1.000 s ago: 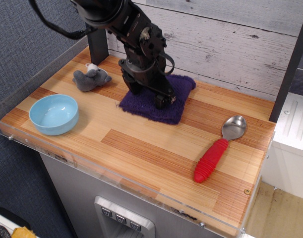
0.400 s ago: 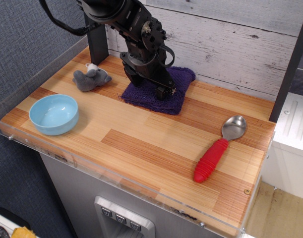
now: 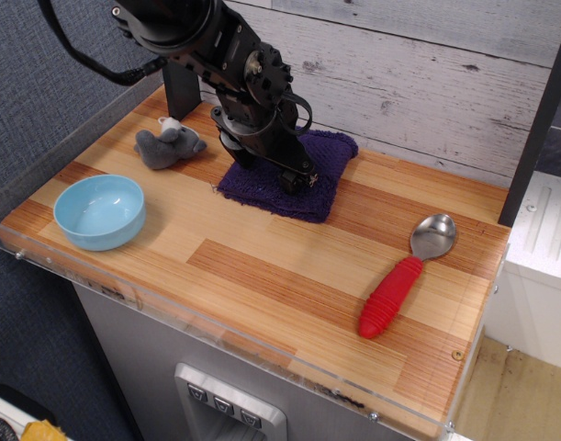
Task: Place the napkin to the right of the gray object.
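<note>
Red-handled, your spoon [image 3: 404, 274] lies near right and the blue bowl [image 3: 100, 210] near left, both well clear of the work. Farther back, the napkin [image 3: 303, 179] lies flat just right of the gray toy [image 3: 170, 145], roughly where you want it. Your gripper [image 3: 278, 169] presses down on it, probably to steer it; whether its fingers are pinching, you cannot tell.

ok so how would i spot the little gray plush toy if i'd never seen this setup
Start at the wooden tabletop and go to its back left corner, beside the black robot arm's gripper on the dark purple terry cloth napkin. The small gray plush animal toy lies there, behind the light blue bowl. It is the only soft, lumpy gray thing, with a bit of white.
</note>
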Motion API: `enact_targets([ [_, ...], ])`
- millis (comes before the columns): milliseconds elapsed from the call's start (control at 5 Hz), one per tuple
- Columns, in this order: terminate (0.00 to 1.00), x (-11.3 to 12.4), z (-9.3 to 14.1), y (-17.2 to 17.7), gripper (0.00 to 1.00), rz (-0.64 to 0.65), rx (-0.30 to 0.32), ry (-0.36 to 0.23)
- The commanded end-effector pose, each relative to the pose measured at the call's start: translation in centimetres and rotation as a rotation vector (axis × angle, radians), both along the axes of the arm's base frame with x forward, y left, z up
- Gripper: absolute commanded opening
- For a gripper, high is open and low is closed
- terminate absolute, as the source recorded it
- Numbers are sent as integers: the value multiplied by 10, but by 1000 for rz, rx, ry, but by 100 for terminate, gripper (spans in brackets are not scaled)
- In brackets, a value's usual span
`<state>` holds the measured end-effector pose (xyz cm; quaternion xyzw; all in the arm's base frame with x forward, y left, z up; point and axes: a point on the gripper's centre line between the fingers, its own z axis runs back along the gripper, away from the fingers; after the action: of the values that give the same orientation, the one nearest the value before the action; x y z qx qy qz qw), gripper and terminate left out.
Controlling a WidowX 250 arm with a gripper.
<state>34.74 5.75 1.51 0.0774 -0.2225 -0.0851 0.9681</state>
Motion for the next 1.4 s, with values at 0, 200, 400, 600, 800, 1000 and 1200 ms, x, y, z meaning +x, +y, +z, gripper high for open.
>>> enact_targets([
  [0,0,3,46,-13,100,-45,50,-122],
  [200,0,2,56,-18,100,-55,59,-154],
  [400,0,1,65,-18,100,-62,87,-195],
  [600,0,-3,91,-15,100,-55,134,-265],
  [800,0,-7,118,-13,100,-49,170,-337],
  [1000,0,-21,149,-7,100,-21,212,-402],
  [1200,0,-30,163,-2,100,-5,236,-435],
])
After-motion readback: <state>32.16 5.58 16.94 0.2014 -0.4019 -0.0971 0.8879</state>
